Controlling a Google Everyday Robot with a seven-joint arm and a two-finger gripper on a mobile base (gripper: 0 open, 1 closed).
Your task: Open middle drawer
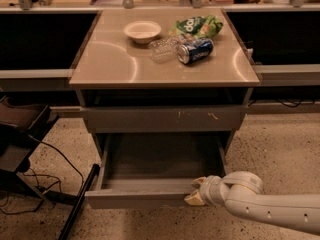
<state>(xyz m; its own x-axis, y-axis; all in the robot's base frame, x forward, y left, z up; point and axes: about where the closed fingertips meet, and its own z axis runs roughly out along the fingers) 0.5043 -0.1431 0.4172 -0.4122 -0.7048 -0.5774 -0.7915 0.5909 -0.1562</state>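
Note:
The middle drawer [150, 194] is a wide, shallow grey drawer with a plain front. It stands pulled well out of the cabinet near the floor, and its grey tray [160, 159] shows inside. My gripper [196, 193] is at the right end of the drawer's front edge, touching it. The white arm [270, 206] reaches in from the lower right. Above the drawer, the larger grey front [165, 118] with pale scratch marks sits pushed in.
On the cabinet top [110, 59] lie a white bowl [142, 31], a clear plastic bottle [162, 49], a blue can [195, 50] and a green chip bag [197, 25]. A dark stand with cables [30, 154] sits on the floor at left. Dark counters flank both sides.

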